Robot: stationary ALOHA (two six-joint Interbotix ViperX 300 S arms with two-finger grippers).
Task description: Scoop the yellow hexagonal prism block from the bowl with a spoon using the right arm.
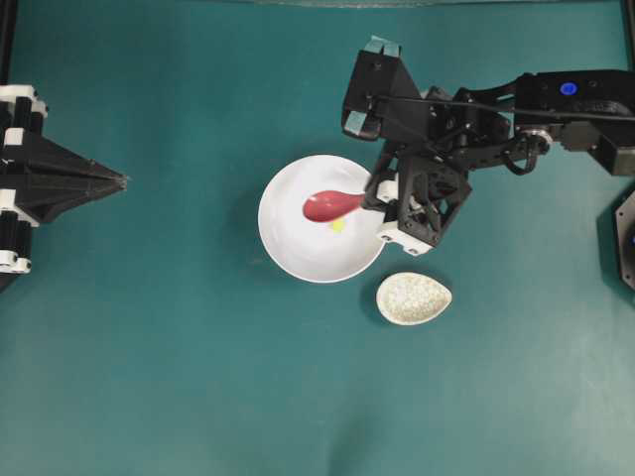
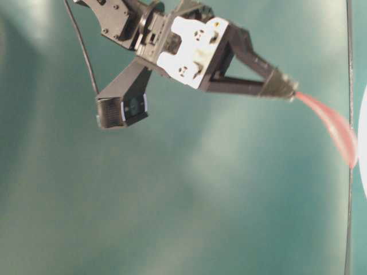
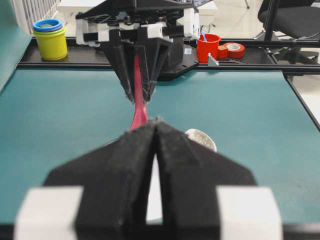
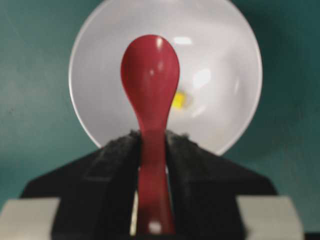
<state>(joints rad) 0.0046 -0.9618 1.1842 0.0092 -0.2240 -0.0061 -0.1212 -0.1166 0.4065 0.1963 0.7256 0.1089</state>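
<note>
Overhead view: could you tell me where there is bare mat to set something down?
Bare mat lies between the left gripper and the bowl, and below the speckled dish. It is crowded where the right gripper holds the spoon over the bowl.

Overhead view: looks straight down on the teal tabletop (image 1: 179,377), white bowl (image 1: 288,248) near centre. Table-level view: low, close, sideways onto the right tool (image 2: 284,87); bowl only at the right edge. Left wrist view: level across the tabletop toward the bowl. Right wrist view: close above the bowl, looking down. All four share the spoon (image 4: 150,90).
</note>
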